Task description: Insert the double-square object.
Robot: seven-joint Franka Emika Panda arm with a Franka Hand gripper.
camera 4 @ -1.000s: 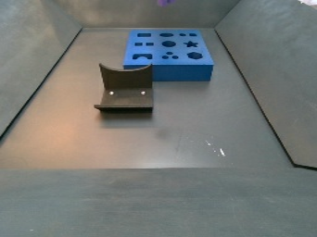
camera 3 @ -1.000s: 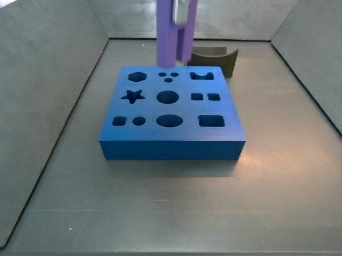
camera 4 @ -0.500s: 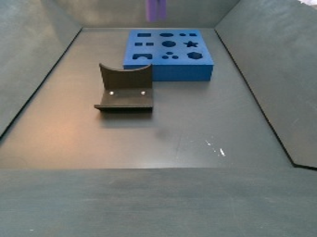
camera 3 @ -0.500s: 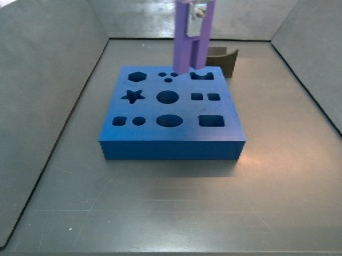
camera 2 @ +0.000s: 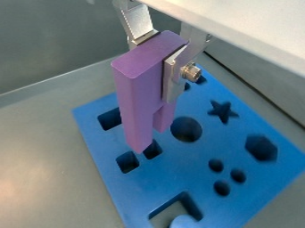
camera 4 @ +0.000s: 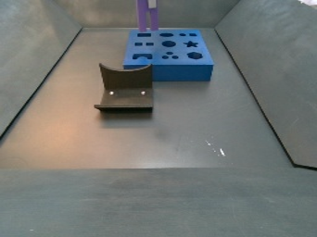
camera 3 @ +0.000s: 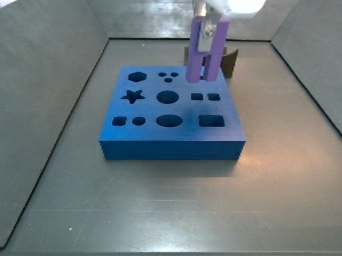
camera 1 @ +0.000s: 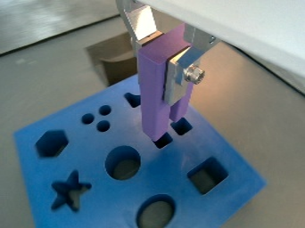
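The gripper (camera 1: 163, 62) is shut on the double-square object (camera 1: 156, 89), a tall purple peg with a groove along it, held upright. Its silver fingers (camera 2: 173, 64) clamp the peg's upper part in both wrist views. The peg (camera 3: 203, 55) hangs over the far right part of the blue block (camera 3: 174, 115), its lower end close above the pair of small square holes (camera 1: 180, 126). In a side view the peg (camera 4: 146, 16) hangs from the top edge behind the block (camera 4: 170, 56). The gripper (camera 3: 214, 25) reaches down from above.
The dark fixture (camera 4: 124, 88) stands on the floor beside the block, and shows just behind it in a side view (camera 3: 229, 63). Grey walls enclose the floor on all sides. The block has star, round, hexagon and square holes.
The gripper has carried the peg to the right over the block and lowered it. In one side view the peg has come down into sight.
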